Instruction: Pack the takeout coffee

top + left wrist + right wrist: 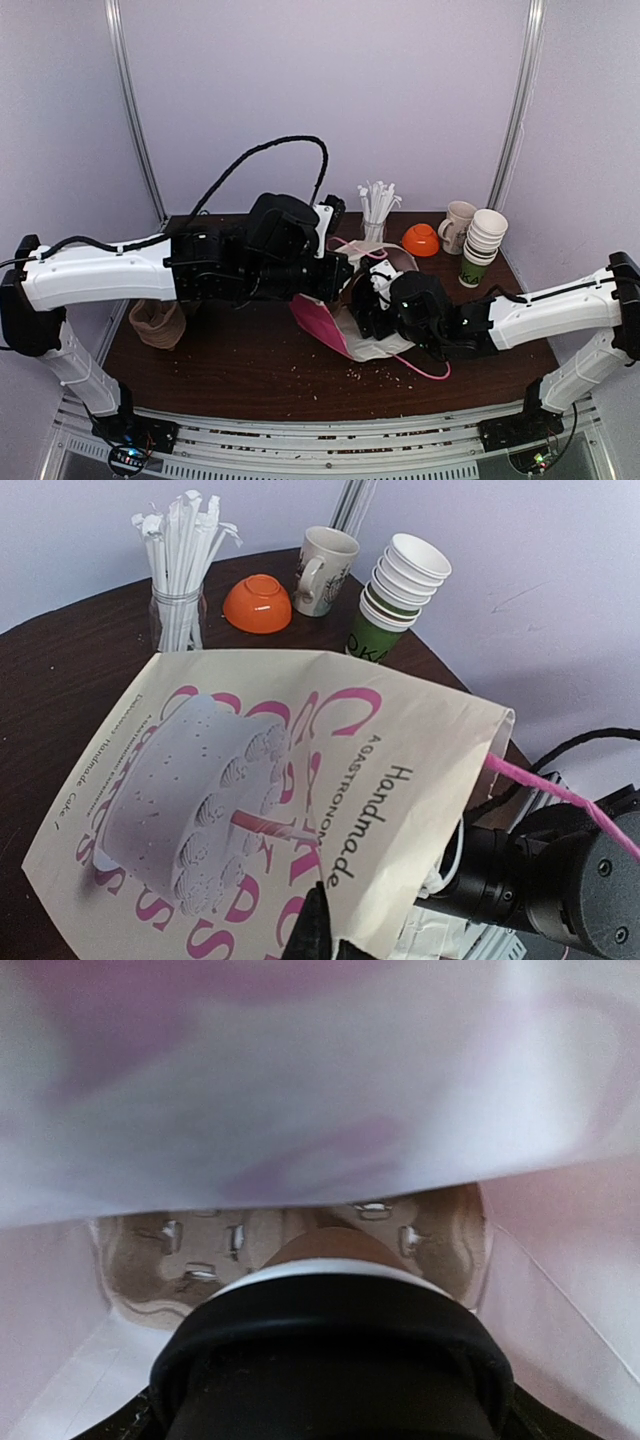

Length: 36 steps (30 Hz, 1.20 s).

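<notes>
The takeout coffee, a small brown paper cup under a black plastic dome lid, is seen inside the cream paper bag with pink print, with a moulded pulp tray beyond it at the bag's bottom. The right gripper is reached into the bag's mouth; it holds the takeout coffee. The bag's edge is pinched by the left gripper, and the bag is held tilted over the dark brown table.

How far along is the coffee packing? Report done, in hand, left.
Done: the left gripper pinches the paper bag open, and the takeout coffee is already inside it. In hand: the right arm reaches into the bag, cup short of the pulp tray at its bottom. Left: probably seat the cup, let go, withdraw.
</notes>
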Each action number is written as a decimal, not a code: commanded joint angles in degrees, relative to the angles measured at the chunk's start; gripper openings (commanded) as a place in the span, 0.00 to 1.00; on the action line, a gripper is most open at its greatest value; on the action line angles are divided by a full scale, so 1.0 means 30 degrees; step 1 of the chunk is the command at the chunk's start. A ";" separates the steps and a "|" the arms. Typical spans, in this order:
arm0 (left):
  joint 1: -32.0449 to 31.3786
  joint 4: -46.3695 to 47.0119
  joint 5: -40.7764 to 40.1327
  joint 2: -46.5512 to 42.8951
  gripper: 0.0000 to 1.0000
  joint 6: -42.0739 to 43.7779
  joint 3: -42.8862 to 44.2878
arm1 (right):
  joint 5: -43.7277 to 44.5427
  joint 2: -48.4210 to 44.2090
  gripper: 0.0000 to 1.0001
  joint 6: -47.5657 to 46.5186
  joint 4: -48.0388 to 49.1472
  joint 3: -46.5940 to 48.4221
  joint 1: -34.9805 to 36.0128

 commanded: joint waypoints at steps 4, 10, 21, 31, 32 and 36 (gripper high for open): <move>-0.0217 0.1838 0.1768 -0.0103 0.00 0.0153 0.0068 | 0.2745 0.0673 0.75 0.1548 0.0876 0.0665 -0.0881; -0.0217 0.1940 0.2063 -0.0069 0.00 0.0072 -0.0192 | 0.1200 0.0090 0.75 0.2769 0.2917 -0.0087 -0.1508; -0.0217 0.1859 0.2250 0.0245 0.00 0.0133 -0.0101 | 0.0427 -0.0084 0.75 0.3667 0.5059 -0.0540 -0.1526; -0.0217 0.0867 0.1369 0.0164 0.00 -0.0320 0.0041 | 0.0361 -0.0336 0.73 0.3840 0.5194 -0.0810 -0.1427; -0.0217 0.0727 0.1202 0.0102 0.00 -0.0432 0.0034 | 0.0171 -0.0396 0.73 0.3532 0.5057 -0.0890 -0.1419; -0.0217 0.0021 0.0722 -0.0027 0.00 -0.0885 0.0223 | 0.0431 -0.0808 0.73 0.1686 0.3128 -0.0596 -0.0972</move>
